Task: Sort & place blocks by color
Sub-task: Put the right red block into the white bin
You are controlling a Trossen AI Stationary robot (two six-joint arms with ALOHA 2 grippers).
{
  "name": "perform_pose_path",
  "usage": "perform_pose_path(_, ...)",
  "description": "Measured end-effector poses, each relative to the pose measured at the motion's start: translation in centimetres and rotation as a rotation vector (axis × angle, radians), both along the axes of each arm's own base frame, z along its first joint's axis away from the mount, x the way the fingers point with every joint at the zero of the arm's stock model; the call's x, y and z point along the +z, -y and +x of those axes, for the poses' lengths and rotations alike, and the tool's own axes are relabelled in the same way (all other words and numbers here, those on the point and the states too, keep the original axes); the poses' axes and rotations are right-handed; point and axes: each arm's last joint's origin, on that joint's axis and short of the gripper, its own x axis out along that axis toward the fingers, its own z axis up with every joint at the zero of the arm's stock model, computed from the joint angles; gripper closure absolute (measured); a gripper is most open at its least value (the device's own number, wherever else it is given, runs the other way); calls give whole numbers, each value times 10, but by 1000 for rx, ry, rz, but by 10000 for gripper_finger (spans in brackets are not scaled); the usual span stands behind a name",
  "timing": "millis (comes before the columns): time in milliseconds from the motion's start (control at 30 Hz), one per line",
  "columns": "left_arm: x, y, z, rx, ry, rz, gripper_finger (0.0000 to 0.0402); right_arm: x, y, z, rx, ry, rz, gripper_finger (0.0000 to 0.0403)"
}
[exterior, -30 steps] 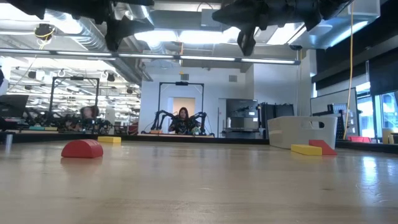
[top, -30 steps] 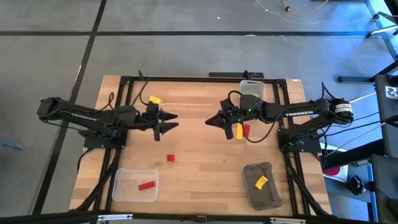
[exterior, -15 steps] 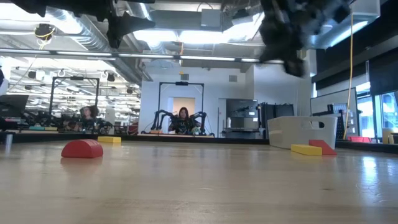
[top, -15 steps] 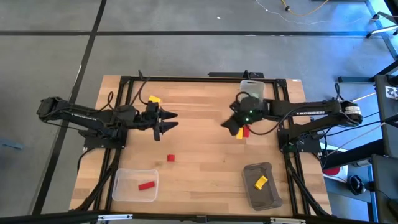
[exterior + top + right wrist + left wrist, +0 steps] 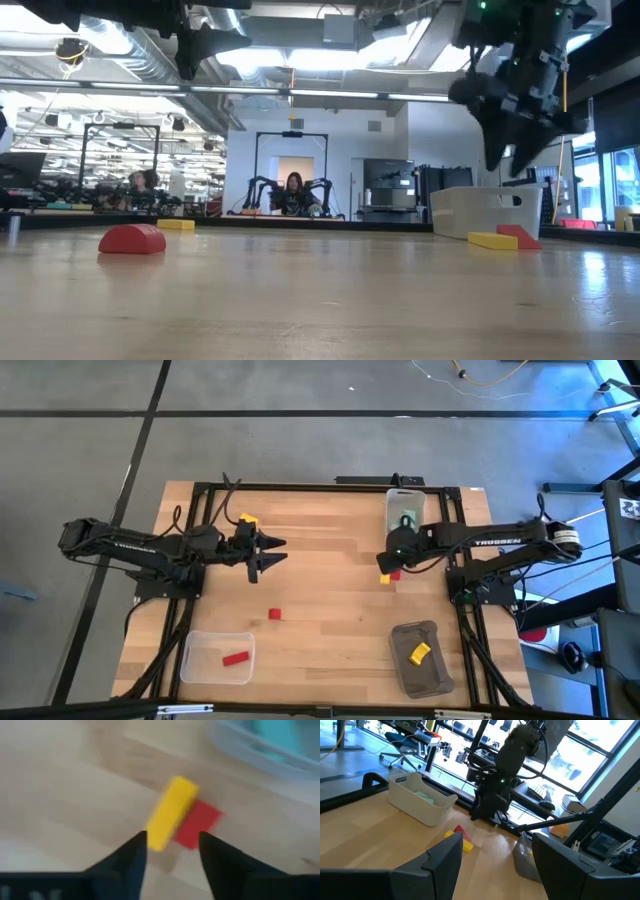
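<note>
since a second ago the right arm has pulled back from the middle of the counter (image 5: 330,610) toward its right side and tipped downward, so the right end effector (image 5: 384,567) now hangs just above a yellow bar (image 5: 171,813) and a red block (image 5: 198,824) that lie touching each other. the left arm has not moved.

the right end effector is open, its two fingers (image 5: 129,856) spread to either side of the yellow bar in the wrist view, holding nothing and not touching the pair. the left end effector (image 5: 272,553) is also open and empty, held above the counter's left half.

other blocks: a small red block (image 5: 274,614) lies alone on the bare wood left of centre, a yellow block (image 5: 248,520) sits by the left arm, a red bar (image 5: 235,657) lies in the clear bin (image 5: 193,670) at the near left, a yellow bar (image 5: 419,652) in the grey bin (image 5: 437,674) at the near right, and a pale teal piece (image 5: 407,520) in the white bin (image 5: 392,506) at the far right.

the counter is pale wood planks in a black frame, on a grey floor. the low view shows a bright workshop with ceiling lights and a person (image 5: 295,190) seated far behind.
</note>
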Motion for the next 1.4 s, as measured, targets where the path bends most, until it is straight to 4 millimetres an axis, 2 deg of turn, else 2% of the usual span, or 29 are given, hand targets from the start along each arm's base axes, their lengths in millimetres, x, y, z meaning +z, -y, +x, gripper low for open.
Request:
perform_pose_path(133,0,0,0,0,0,-1,174,-9,1,-3,-118,-109,-23,173)
perform_pose_path(233,0,0,0,0,0,-1,174,-16,3,1,-171,-127,-35,159)
perform_pose_path(767,0,0,0,14,1,-2,174,-60,6,24,-224,-279,-57,168)
perform_pose_path(933,0,-1,0,27,1,-2,174,-72,14,28,-276,-310,-50,168)
perform_pose_path(1167,0,-1,0,30,1,-2,174,-78,26,30,-321,-313,-49,171)
perform_pose_path(1400,0,-1,0,30,1,-2,174,-79,25,28,-321,-330,-7,204)
